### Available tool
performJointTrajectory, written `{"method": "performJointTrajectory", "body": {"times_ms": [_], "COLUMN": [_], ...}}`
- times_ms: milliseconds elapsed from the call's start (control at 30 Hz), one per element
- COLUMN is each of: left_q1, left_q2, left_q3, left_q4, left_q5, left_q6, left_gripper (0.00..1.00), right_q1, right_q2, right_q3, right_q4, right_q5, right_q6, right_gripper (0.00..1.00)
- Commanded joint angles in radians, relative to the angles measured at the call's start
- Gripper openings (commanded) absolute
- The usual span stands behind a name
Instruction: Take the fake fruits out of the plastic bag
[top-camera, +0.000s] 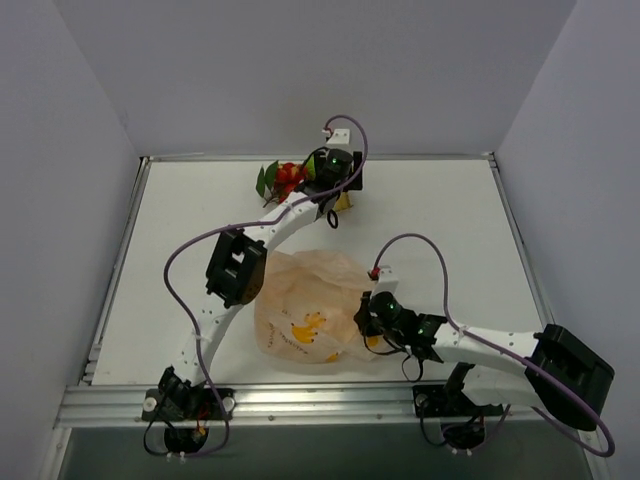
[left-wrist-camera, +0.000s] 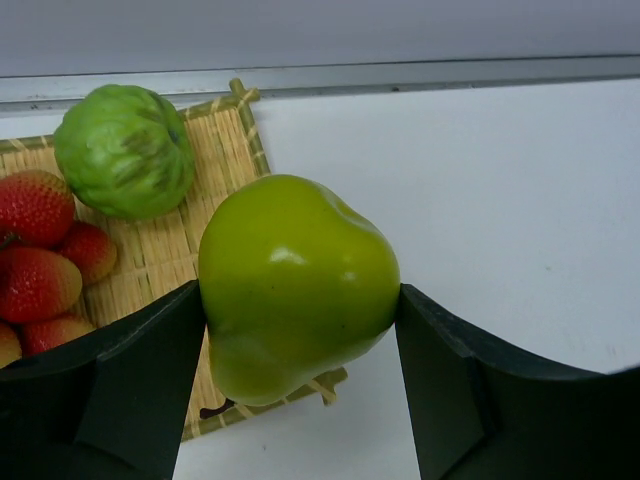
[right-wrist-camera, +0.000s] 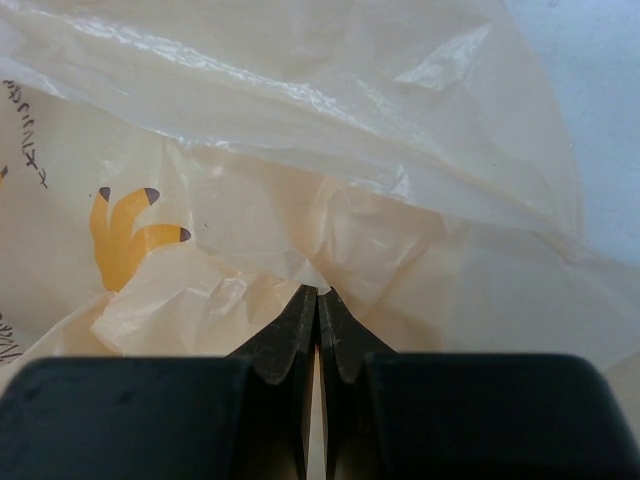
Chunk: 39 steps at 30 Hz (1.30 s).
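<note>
Far back on the worktop (top-camera: 450, 230), left of centre: a square woven mat (left-wrist-camera: 150, 250). On its left part, red berries (left-wrist-camera: 40, 255) with dark leaves (top-camera: 266, 180) sticking out to the left in the top view. Just right of the berries, toward the mat's far corner, a round green fruit (left-wrist-camera: 124, 150), resting on the weave.

Next to the right, the left claw (left-wrist-camera: 300, 310), opened to about the width of a glossy yellow-green pear (left-wrist-camera: 298, 285) and pressing it from both sides, one dark finger (left-wrist-camera: 130, 390) against each flank. Pear tilted, stem end down and to the left, over the mat's near right corner; touching the mat or held above it, cannot tell.

Nearer the arms and toward the middle of the worktop: the pale peach bag (top-camera: 305, 305), crumpled and lying flat, well apart from the mat, yellow print (right-wrist-camera: 125, 235) on its left side in the right wrist view.

At the bag's right edge, the right claw (right-wrist-camera: 317, 300), narrowed until the fingertips meet, a fold of the thin plastic pinched at the tips.
</note>
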<state>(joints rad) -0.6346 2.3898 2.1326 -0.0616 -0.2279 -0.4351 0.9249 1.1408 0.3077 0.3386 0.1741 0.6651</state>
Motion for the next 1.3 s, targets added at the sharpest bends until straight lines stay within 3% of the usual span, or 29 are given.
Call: {"method": "performJointTrajectory", "body": {"times_ms": [0,300,433,533,667,967,1133,1267], "left_q1": [0.036,0.067,0.069,0.073,0.075,0.069,0.062,0.056], "left_q2": [0.052,0.121,0.141,0.143,0.132,0.0,-0.107,-0.208], "left_q3": [0.133,0.187,0.191,0.185,0.164,0.096,0.076,0.049], "left_q4": [-0.081,-0.069,-0.078,-0.084,-0.075,-0.046,-0.055,-0.055], "left_q5": [-0.05,-0.022,-0.031,-0.044,-0.041,0.021,0.068,0.114], "left_q6": [-0.014,-0.028,-0.019,-0.017,-0.01,-0.013,-0.019,-0.063], "left_gripper": [0.22,0.22,0.27,0.38,0.64,0.97,0.94,0.94], "right_q1": [0.006,0.003,0.003,0.002,0.0,-0.003,-0.001,-0.001], "right_q2": [0.019,0.072,0.086,0.077,0.047,0.001,-0.036,-0.073], "right_q3": [0.016,0.031,0.037,0.036,0.039,0.057,0.071,0.083], "right_q4": [0.02,0.045,0.046,0.045,0.027,-0.022,-0.058,-0.093], "right_q5": [0.019,0.002,0.008,0.016,0.03,0.068,0.1,0.128], "right_q6": [-0.001,-0.021,-0.024,-0.022,-0.021,-0.016,-0.009,0.001], "right_gripper": [0.0,0.0,0.0,0.0,0.0,0.02,0.05,0.18]}}
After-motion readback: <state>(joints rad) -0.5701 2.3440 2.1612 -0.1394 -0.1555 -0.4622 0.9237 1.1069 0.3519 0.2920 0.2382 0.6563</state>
